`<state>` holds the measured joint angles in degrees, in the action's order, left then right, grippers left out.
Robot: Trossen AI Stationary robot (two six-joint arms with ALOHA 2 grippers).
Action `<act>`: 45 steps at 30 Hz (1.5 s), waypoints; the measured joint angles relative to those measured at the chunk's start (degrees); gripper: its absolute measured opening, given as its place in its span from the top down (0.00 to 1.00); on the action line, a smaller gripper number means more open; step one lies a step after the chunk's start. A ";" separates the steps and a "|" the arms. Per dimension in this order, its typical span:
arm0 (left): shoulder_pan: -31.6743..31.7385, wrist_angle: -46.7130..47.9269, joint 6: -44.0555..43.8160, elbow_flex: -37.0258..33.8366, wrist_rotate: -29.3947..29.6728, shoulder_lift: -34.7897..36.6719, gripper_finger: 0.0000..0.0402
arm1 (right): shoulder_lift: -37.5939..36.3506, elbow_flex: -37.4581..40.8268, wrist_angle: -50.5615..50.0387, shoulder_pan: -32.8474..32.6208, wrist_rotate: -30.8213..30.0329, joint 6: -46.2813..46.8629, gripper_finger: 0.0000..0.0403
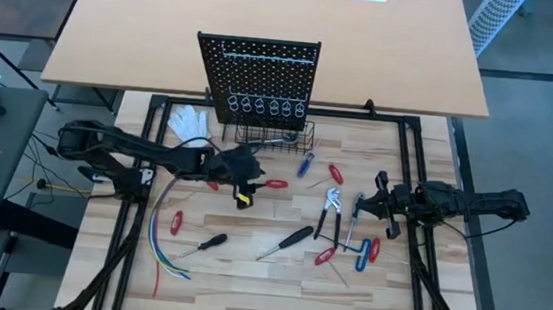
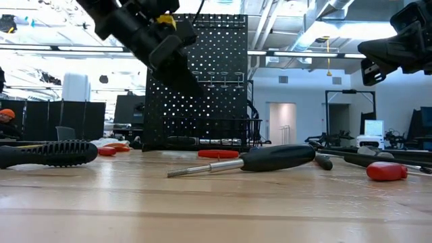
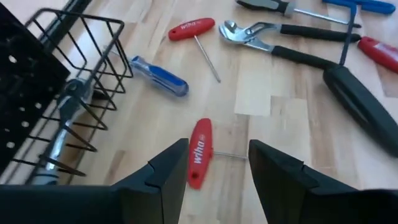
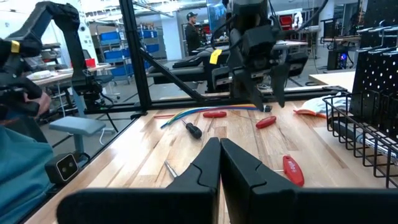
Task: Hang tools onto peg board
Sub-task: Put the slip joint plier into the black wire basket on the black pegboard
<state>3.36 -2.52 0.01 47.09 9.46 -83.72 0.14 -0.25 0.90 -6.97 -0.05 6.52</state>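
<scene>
1. The left gripper (image 3: 214, 168) hovers above the light wooden table (image 1: 246, 273), its dark fingers (image 3: 168, 171) spread apart and holding nothing; a red-handled T-shaped hex key (image 3: 199, 151) lies flat on the wood directly below the gap between them.
2. The left arm reaches in from the table's left side toward the centre, its wrist pitched down just in front of the black wire basket (image 3: 74, 87).
3. The right gripper (image 4: 220, 163) waits raised over the right side of the table, fingers pressed together and empty.
4. The black perforated peg board (image 1: 257, 73) stands upright at the table's far edge; screwdrivers, a pair of black-handled pliers (image 1: 330, 212) and other hand tools lie scattered on the table in front of it.
</scene>
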 joint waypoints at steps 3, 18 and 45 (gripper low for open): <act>0.00 0.19 -2.23 -0.46 -1.10 0.00 0.60 | 0.02 -0.02 0.01 -0.01 0.00 0.00 0.96; -1.18 3.09 -9.69 -0.50 1.20 0.01 0.60 | 0.01 0.00 -0.01 0.00 0.00 0.00 0.96; -7.11 -29.37 -10.62 -16.90 7.84 -0.72 0.60 | 0.00 0.00 0.01 0.01 0.00 0.00 0.96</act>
<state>-3.75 -31.89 -10.62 30.20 17.30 -84.44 0.14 -0.25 0.91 -6.96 -0.05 6.52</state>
